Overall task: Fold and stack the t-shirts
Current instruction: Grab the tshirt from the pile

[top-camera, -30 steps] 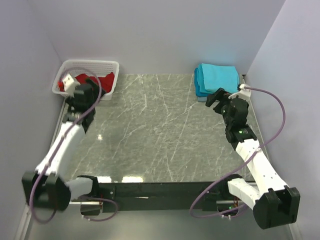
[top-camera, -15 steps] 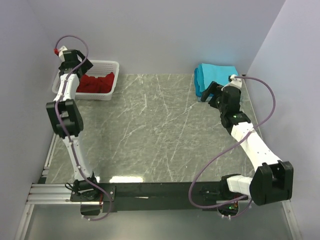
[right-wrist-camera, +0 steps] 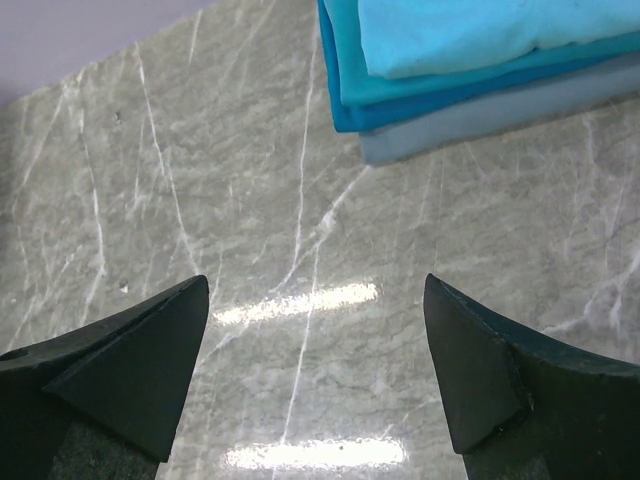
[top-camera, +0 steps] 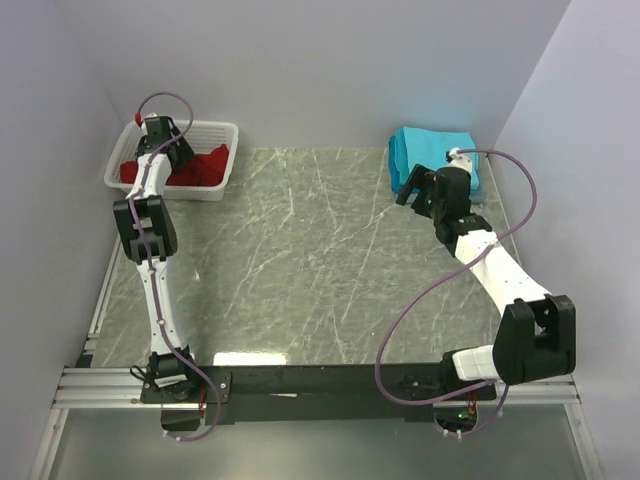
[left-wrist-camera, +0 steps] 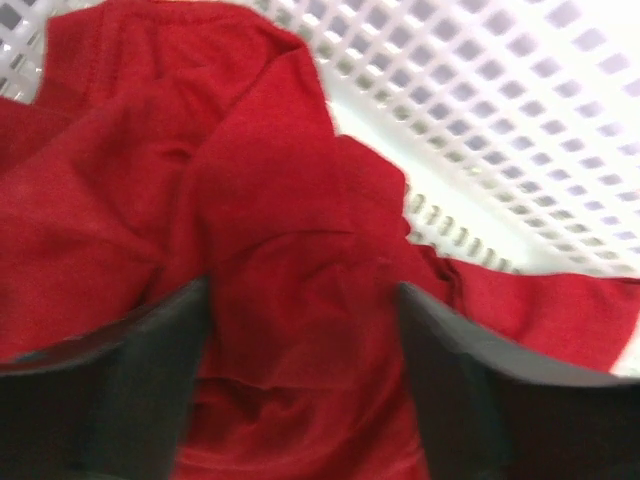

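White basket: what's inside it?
The basket holds a crumpled red t-shirt, with the left gripper over it, jaws open astride a fold. Whatever lies beneath the cloth cannot be seen.

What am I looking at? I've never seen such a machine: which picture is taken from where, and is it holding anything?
These are two robot arms bolted at the near edge of a marble-patterned table, each ending in a two-finger gripper. The wide picture comes from a fixed camera above and behind them. The other two come from cameras on the wrists; the dark shapes at the bottom are each arm's own fingers. The left gripper is down in a white mesh basket, its open fingers either side of a crumpled red t-shirt. The right gripper hangs open over bare table near a stack of folded turquoise t-shirts. Nothing is held.
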Available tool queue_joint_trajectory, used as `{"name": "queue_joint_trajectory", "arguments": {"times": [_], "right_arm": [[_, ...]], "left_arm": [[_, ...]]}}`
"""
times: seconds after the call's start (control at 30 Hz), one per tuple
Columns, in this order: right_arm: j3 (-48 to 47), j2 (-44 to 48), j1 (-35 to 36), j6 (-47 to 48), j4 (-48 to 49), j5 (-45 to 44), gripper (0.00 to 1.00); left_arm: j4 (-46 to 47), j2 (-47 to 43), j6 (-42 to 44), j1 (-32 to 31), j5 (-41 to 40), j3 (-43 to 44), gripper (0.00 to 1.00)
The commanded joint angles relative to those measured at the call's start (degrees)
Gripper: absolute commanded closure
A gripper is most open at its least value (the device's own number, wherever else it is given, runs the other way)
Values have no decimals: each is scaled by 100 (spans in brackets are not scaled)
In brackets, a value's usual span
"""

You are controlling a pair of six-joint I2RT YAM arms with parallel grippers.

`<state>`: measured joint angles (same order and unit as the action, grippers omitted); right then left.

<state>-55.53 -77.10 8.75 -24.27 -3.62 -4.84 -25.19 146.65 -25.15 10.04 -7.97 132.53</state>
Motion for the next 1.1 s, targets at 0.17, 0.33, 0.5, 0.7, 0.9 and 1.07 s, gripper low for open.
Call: {"name": "queue_joint_trajectory", "arguments": {"times": [0.17, 0.33, 0.5, 0.7, 0.9, 1.07], "right_arm": [[-178, 63, 12, -7, 72, -78, 6], [-107, 107, 4, -51, 107, -114, 6], [-11, 213, 4, -86, 142, -122, 6], [77, 310, 4, -104, 274, 71, 7], [33, 327, 4, -78, 221, 282, 7], [103, 485, 12, -86, 274, 352, 7]], "left_arm": [[-1127, 707, 212, -29, 67, 493, 33], [-1611, 830, 458, -38, 50, 458, 54], [-1542, 655, 747, -46, 357, 89, 100], [-709, -353, 678, -46, 647, -201, 100], [696, -1724, 81, -46, 963, -596, 100], [1051, -2465, -122, -81, 1024, -764, 100]]}}
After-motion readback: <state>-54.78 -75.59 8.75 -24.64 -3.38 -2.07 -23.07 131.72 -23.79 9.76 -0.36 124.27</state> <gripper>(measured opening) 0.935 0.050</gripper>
